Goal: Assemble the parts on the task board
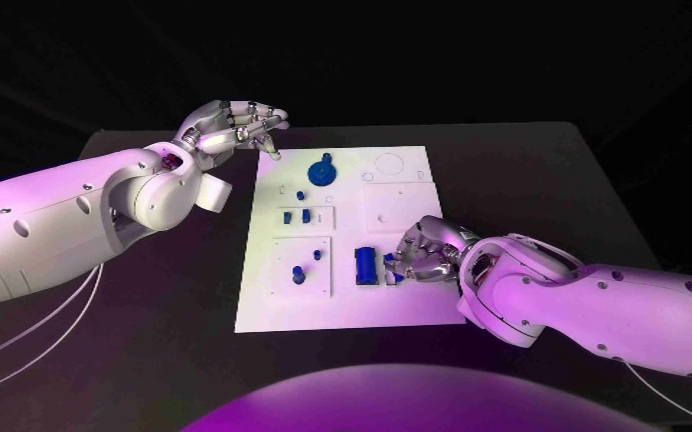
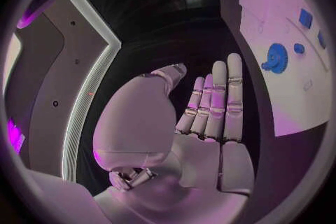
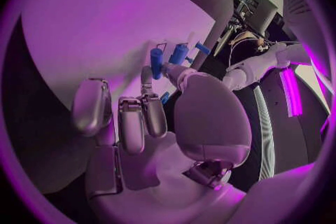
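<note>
- Right hand (image 1: 423, 252) was low at the board's (image 1: 404, 307) near right part, about 4 o'clock from board centre; fingers curled down by a small blue block (image 1: 366, 265). Right wrist view showed fingertips (image 3: 145, 79) touching or just beside blue pegs (image 3: 157, 61); can't tell if it gripped one.
- Blue block: likely light, stiff plastic, probably slick; judged best pinched across its long sides.
- Small blue pegs (image 1: 299, 274) stood at 7–8 o'clock from centre, more (image 1: 296, 217) nearer the middle left. Tiny, easy to tip; pinch near the top.
- Blue gear (image 1: 322, 169) lay at about 11 o'clock, far part of the board. Flat, toothed, rigid; take by the rim.
- Left hand (image 1: 238, 130) hung off the far left corner, around 10 o'clock, released, holding nothing, fingers straight and together in its wrist view.
</note>
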Controlling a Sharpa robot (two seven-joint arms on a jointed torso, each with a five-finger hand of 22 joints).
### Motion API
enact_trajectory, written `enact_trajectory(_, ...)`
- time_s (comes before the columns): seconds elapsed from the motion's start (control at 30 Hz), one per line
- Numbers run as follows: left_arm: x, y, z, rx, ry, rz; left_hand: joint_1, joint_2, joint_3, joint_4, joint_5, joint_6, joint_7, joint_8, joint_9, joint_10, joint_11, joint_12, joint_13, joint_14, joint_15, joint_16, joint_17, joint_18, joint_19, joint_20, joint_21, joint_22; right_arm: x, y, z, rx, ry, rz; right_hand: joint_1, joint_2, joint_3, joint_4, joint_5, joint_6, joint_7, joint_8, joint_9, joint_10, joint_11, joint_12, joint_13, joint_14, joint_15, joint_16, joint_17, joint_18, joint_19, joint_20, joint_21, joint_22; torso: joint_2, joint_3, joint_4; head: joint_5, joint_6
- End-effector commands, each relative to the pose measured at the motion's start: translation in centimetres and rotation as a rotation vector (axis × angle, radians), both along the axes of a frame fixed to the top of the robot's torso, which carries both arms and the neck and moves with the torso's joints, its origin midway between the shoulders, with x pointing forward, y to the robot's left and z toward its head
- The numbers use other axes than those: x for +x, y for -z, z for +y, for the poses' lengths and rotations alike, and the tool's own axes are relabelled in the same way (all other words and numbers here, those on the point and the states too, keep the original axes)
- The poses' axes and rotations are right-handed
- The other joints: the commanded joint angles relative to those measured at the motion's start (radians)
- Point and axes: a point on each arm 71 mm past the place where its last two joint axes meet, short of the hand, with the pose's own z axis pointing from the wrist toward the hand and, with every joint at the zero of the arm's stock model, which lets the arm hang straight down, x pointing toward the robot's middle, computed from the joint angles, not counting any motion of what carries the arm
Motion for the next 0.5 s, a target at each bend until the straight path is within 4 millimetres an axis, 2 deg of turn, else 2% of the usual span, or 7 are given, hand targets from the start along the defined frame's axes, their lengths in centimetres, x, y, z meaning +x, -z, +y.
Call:
enact_trajectory(0.03, -0.07, -0.07, -0.29, -0.01, 0.02, -0.001, 0.0, 0.006, 0.001, 0.005, 0.0, -0.006, 0.055, 0.007, -0.001, -0.004, 0.0, 0.003, 0.001, -0.005, -0.001, 0.004, 0.001, 0.013, 0.006, 0.002, -0.005, -0.001, -0.06, 0.28, 0.03, -0.013, -0.007, 0.017, -0.014, -0.002, 0.001, 0.006, -0.002, 0.005, -0.004, 0.004, -0.002, 0.025, -0.009, 0.005, 0.145, 0.089, -0.004, 0.004, 0.193, -0.004, 0.021, -0.008, 0.001, 0.166, 0.0, 0.0001, 0.0001, 0.0, 0.0)
enact_trajectory(0.2, -0.06, -0.06, -0.24, -0.01, 0.019, -0.001, 0.0, 0.006, 0.001, 0.005, 0.0, -0.006, 0.055, 0.008, -0.001, -0.005, 0.0, 0.004, 0.001, -0.005, -0.001, 0.004, 0.001, 0.013, 0.006, 0.002, -0.005, -0.001, -0.02, 0.33, -0.03, -0.017, -0.008, 0.017, -0.02, -0.003, 0.0, 0.008, -0.002, 0.008, -0.006, 0.007, 0.0, 0.026, -0.011, 0.006, 0.146, 0.089, -0.005, 0.004, 0.192, -0.004, 0.022, -0.009, 0.003, 0.167, 0.0, 0.0005, 0.0, 0.0, 0.0)
enact_trajectory(0.33, -0.05, -0.05, -0.25, -0.01, 0.02, -0.001, 0.0, 0.006, 0.001, 0.005, 0.0, -0.006, 0.055, 0.008, -0.001, -0.005, 0.0, 0.004, 0.001, -0.005, -0.001, 0.004, 0.001, 0.013, 0.006, 0.002, -0.005, -0.001, -0.06, 0.32, 0.07, -0.016, -0.015, 0.017, -0.055, -0.02, -0.027, 0.017, -0.007, 0.012, -0.006, 0.016, 0.007, 0.028, -0.012, 0.008, 0.148, 0.089, -0.006, 0.004, 0.193, -0.005, 0.023, -0.011, 0.005, 0.167, 0.0, 0.0009, -0.0009, 0.002, 0.0)
enact_trajectory(0.5, -0.04, -0.04, -0.22, -0.008, 0.019, 0.0, 0.0, 0.006, 0.001, 0.005, 0.0, -0.006, 0.055, 0.008, -0.001, -0.005, 0.0, 0.004, 0.001, -0.005, -0.001, 0.004, 0.001, 0.013, 0.006, 0.002, -0.005, -0.001, -0.15, 0.26, 0.24, -0.012, -0.027, 0.016, -0.077, -0.03, -0.058, 0.024, -0.007, 0.011, -0.006, 0.02, 0.011, 0.029, -0.012, 0.008, 0.149, 0.089, -0.007, 0.004, 0.194, -0.005, 0.023, -0.011, 0.004, 0.167, 0.0, 0.0011, -0.0007, 0.003, 0.0)
